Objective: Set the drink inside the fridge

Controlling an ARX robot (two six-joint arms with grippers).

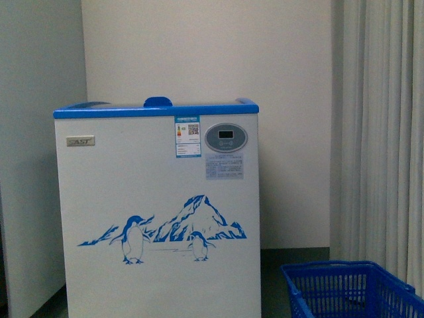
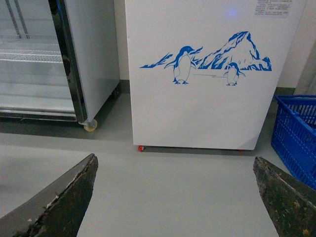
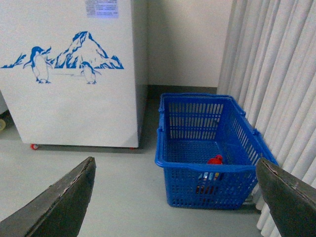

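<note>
1. One fridge (image 1: 156, 218) faces you: a white chest freezer with a blue top rim. On its front are one blue mountain picture with two penguins, two label stickers (image 1: 187, 137) and one oval control panel (image 1: 226, 138).
2. One blue plastic basket (image 3: 207, 168) stands on the floor (image 2: 173, 187) to the fridge's right. It is apart from the fridge's corner by a narrow strip of bare floor, and its far side is close against the pleated curtain (image 3: 266, 74).
3. One drink sits inside that basket, near its front wall. You see its red cap (image 3: 215, 160) and part of its body.
4. One glass-door cooler (image 2: 34, 59) stands to the fridge's left, with a thin gap between the two cabinets.
5. Two small red feet show under the fridge's front bottom edge, one at each corner.
6. Open grey floor lies in front of the fridge and the basket, so you have room there.
7. Your left fingers (image 2: 64, 202) are spread wide with nothing between them, above the floor in front of the fridge.
8. Your right fingers (image 3: 59, 207) are also spread wide and empty, well short of the basket.
</note>
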